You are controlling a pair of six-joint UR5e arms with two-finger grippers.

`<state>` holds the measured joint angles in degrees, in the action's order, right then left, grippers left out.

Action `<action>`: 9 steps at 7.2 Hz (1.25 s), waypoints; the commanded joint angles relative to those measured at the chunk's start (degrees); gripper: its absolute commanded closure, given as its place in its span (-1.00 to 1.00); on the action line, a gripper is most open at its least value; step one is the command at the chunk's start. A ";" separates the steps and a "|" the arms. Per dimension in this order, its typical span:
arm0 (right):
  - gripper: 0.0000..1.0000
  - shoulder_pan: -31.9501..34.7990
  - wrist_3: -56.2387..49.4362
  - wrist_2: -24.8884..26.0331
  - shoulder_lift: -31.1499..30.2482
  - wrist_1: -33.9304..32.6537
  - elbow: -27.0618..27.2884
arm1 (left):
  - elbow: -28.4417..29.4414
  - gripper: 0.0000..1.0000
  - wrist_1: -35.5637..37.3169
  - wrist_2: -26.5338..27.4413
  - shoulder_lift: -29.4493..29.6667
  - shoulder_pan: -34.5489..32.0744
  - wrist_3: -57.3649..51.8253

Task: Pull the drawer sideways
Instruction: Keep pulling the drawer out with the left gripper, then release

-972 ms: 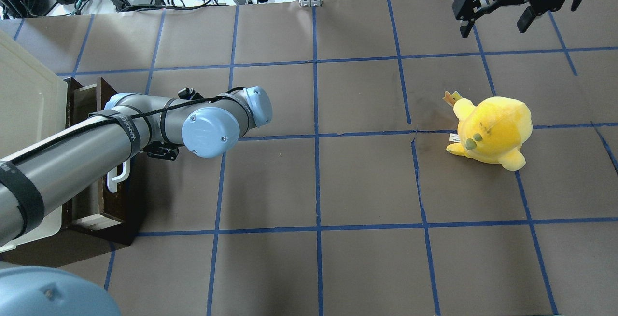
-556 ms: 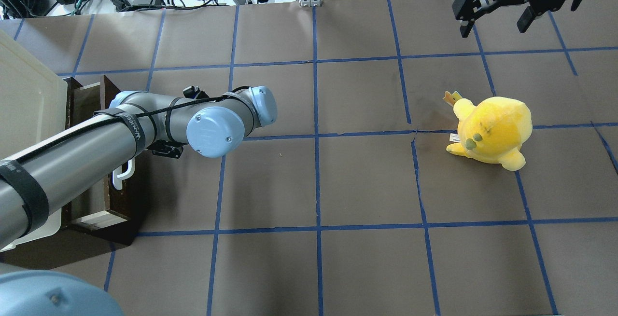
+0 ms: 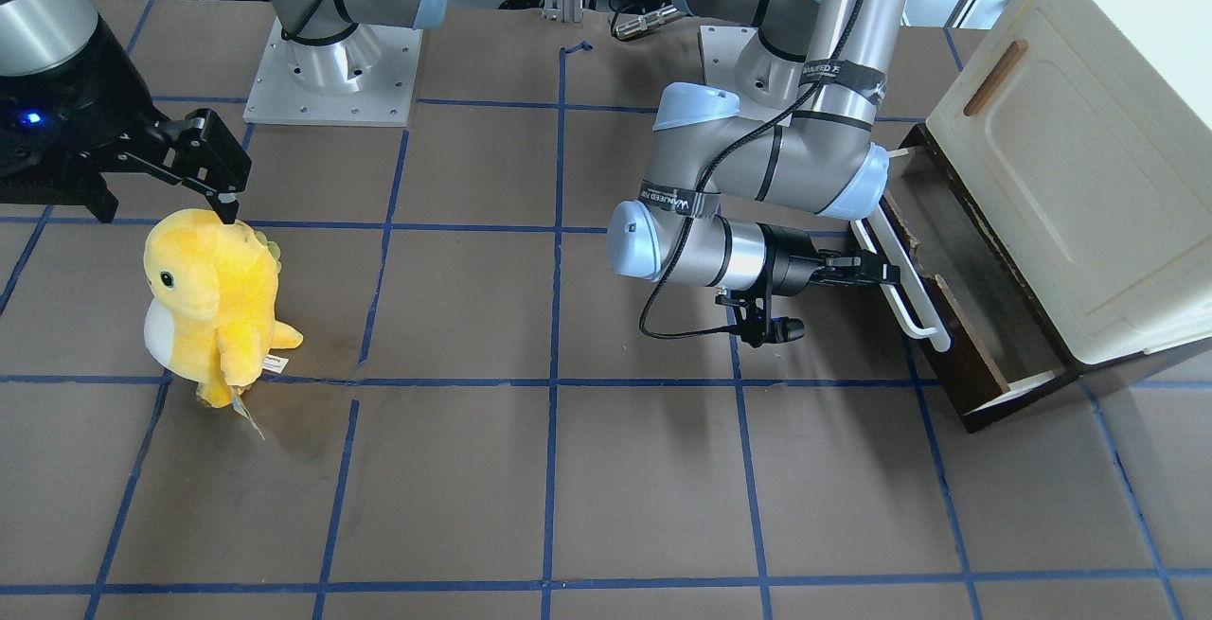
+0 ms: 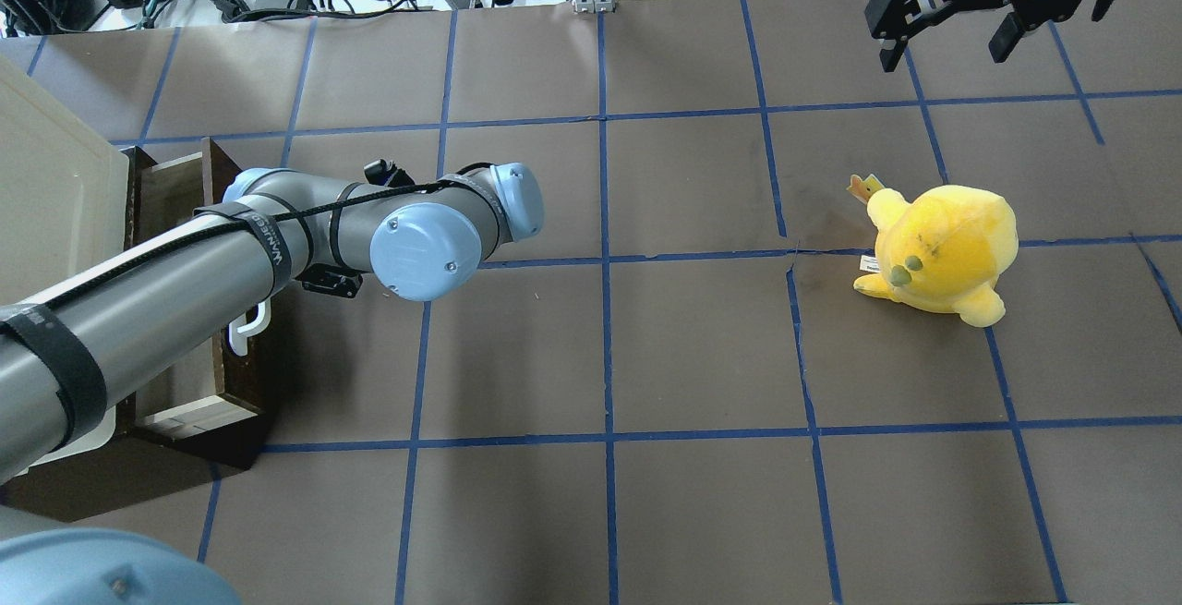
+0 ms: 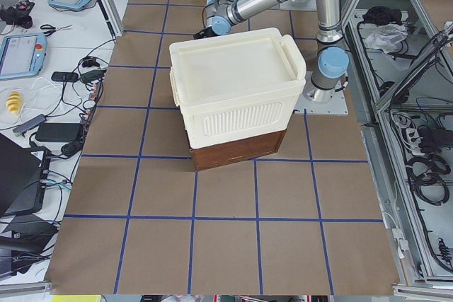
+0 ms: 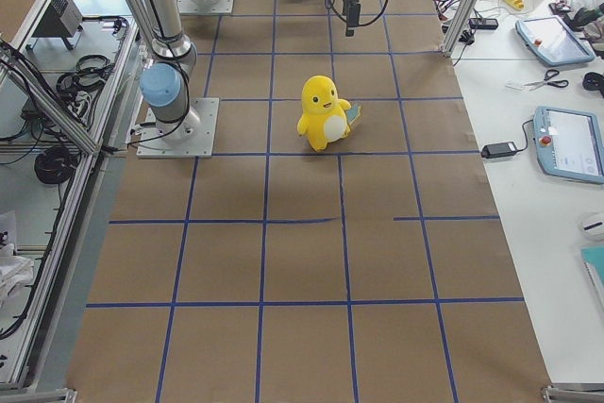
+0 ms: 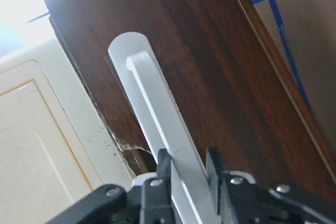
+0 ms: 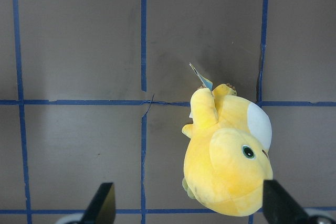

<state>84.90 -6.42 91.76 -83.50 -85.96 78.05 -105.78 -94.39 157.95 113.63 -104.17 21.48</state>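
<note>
The left tool [image 7: 189, 162] is gripping the handle [image 7: 152, 108] of the partly pulled-out drawer [image 7: 220, 66], while the right tool [image 4: 944, 55] is hanging wide open, empty, over the tabletop [image 4: 702, 346]

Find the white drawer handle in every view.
Front-facing: handle right of centre, slanting down-right.
Overhead: handle near the left edge, only a stub showing.
Exterior left: hidden behind the cabinet.
Exterior right: not discernible.
Left wrist: handle in the centre, running diagonally.
Right wrist: not in it.
Landmark: the cream cabinet beside the handle.
</note>
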 commanded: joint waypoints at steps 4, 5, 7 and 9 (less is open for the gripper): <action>-1.00 0.00 0.00 0.00 0.00 0.00 0.00 | 2.24 1.00 -0.27 -3.35 0.28 -1.99 -0.65; -1.00 0.00 0.00 0.00 0.00 0.00 0.00 | 2.42 1.00 -0.36 -3.35 0.46 -2.17 -0.65; -1.00 0.00 0.00 0.00 0.00 0.00 0.00 | 3.55 1.00 -0.53 -4.13 0.63 -3.05 -0.92; -1.00 0.00 0.00 0.00 0.00 0.00 0.00 | 4.26 1.00 -0.89 -4.31 1.07 -3.93 -1.01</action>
<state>84.90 -6.42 91.76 -83.50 -85.96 78.04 -101.87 -95.15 153.76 114.47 -107.62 20.53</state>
